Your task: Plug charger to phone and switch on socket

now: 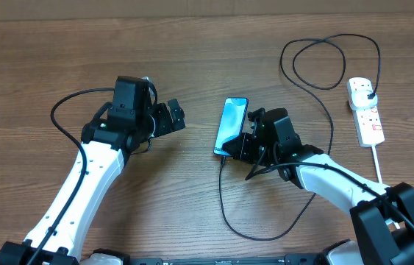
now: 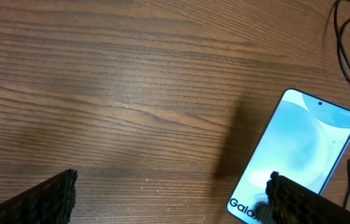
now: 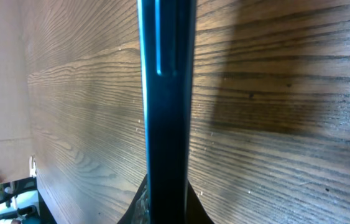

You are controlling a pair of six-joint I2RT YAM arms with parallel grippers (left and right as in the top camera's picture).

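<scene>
Above the wooden table (image 1: 192,59) is the phone (image 1: 232,124), its edge clamped by the right gripper (image 1: 246,137); the left gripper (image 1: 177,118) stands open nearby.

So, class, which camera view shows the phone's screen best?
The left wrist view: the phone appears close and large, its lettering partly readable. The overhead view shows it whole but small. The right wrist view shows only its dark edge.
</scene>
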